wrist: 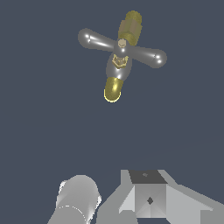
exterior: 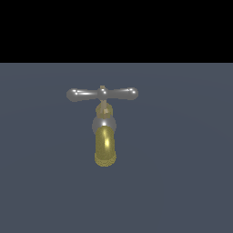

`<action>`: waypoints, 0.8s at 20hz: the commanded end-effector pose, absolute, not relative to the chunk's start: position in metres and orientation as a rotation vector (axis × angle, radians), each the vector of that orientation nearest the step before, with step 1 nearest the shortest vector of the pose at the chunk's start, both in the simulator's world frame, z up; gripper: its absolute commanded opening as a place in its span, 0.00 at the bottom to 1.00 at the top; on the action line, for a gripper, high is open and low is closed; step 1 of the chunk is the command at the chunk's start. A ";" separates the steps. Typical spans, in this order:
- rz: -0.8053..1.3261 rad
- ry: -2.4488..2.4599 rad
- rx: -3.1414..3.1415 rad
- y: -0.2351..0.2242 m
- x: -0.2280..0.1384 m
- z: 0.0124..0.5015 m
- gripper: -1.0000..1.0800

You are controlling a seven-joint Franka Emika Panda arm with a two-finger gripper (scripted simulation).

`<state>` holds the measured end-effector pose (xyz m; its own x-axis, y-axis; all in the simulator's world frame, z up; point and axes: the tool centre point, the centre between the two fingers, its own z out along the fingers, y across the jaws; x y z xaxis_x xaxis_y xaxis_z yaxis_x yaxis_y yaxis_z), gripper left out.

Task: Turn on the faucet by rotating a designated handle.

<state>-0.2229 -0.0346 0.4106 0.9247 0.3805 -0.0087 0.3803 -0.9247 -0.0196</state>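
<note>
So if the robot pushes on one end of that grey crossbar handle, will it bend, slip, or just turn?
The handle looks like rigid metal, so it probably won't bend. It sits centred on a small brass hub atop the faucet, so pushing one end should likely swing it round. Its glossy, rounded ends could let a finger slide off.

The small tap with its short curved brass-yellow spout (exterior: 105, 146) looks like polished metal, glossy, with a bright highlight along the curve; the spout's open rim looks slightly grainy. Just above the spout, the grey ball joint (exterior: 104, 124) has a smooth, shiny metallic finish. Above that joint, the slim grey crossbar handle with rounded bulbous ends (exterior: 102, 93) is smooth and reflective like chrome, with a small brass-coloured hub at its middle. Under the tap, the dark blue-grey ground surface (exterior: 182, 173) looks flat and matt.

In the wrist view, away from the tap, pale grey robot parts (wrist: 148, 197) look smooth and dull, like matt plastic or painted metal.
</note>
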 end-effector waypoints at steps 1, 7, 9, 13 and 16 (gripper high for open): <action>0.018 -0.703 -3.045 -0.040 -0.218 0.400 0.00; 0.017 -0.929 -2.987 -0.051 -0.205 0.374 0.00; 0.017 -1.003 -2.963 -0.054 -0.200 0.365 0.00; 0.016 -1.150 -2.911 -0.059 -0.190 0.348 0.00; 0.015 -1.259 -2.868 -0.063 -0.182 0.335 0.00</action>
